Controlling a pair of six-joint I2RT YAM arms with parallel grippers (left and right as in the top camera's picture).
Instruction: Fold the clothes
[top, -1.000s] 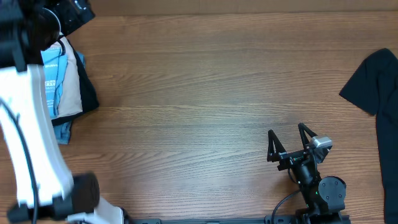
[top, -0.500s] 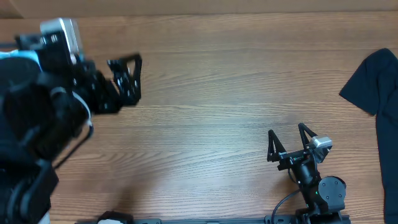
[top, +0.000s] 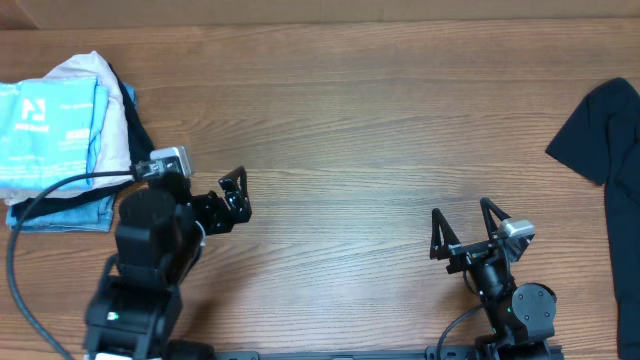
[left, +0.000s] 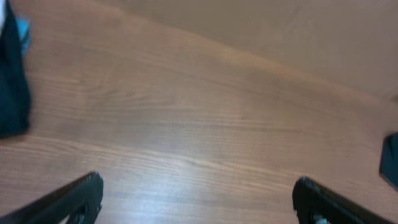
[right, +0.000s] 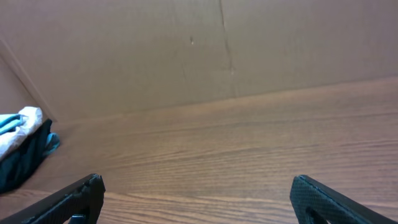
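Blue T-shirt (top: 50, 130) sits far left, cut off at the edge, so can't tell its long axis; left gripper (top: 240, 192) and right gripper (top: 460, 208) both gaping, empty.

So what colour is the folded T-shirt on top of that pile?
The T-shirt is sky blue with white print; the overhead view shows it best.

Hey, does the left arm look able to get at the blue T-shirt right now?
Probably yes. The blue T-shirt lies uncovered on top of its pile, near the left pincer. The pincer is open but points away, so it would have to turn.
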